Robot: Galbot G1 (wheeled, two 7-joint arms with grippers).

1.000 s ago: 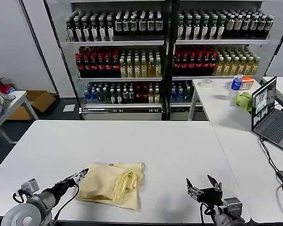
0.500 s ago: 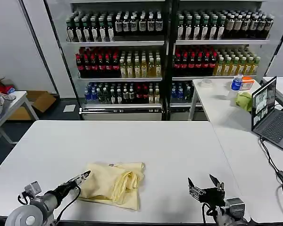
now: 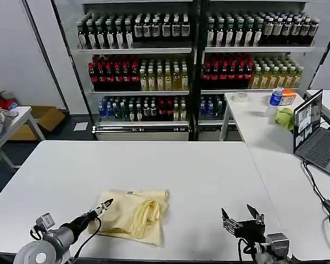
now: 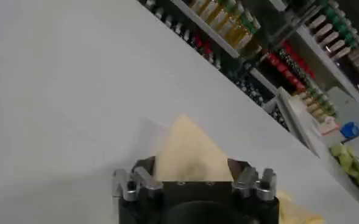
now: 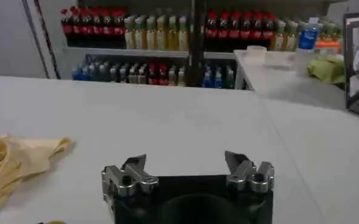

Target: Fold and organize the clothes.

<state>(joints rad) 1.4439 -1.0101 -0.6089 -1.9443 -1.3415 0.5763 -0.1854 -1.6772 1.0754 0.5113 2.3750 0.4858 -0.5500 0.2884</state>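
**A:** Behind the white surface [image 3: 170, 170] stand the biggest things: two shelving units [image 3: 192, 66] packed with bottles [image 3: 137, 77], dark ones on top, red and yellow in the middle, mixed at the bottom. What comes next in size?

**B:** A second white side table [image 3: 275, 143] on the right, carrying an open laptop [image 3: 313, 132], a water bottle [image 3: 275, 97] and a lime-green cloth lump [image 3: 286, 117]. None of that belongs to the job.

**A:** And the T-shirt?

**B:** The pale yellow T-shirt [image 3: 133, 214] lies near the front edge of the surface, left of centre, already gathered into a rough, bunched rectangle with ridges down its right side. A small neck label shows at its far edge. I'd judge the fold loose and uneven, so tidying is probably left.

**A:** Where are the arms?

**B:** The left end effector [image 3: 103, 207] sits at the shirt's near-left edge, low over the cloth. In the left wrist view its fingers [image 4: 247, 176] stand apart with the yellow cloth between and beyond them, gripping nothing that I can make out. That placement suits pressing or catching that edge.

**A:** The right one?

**B:** The right end effector [image 3: 241, 219] waits near the front edge, well apart to the right of the shirt, jaws spread wide and empty over bare surface. It seems parked clear so the left arm can work alone.
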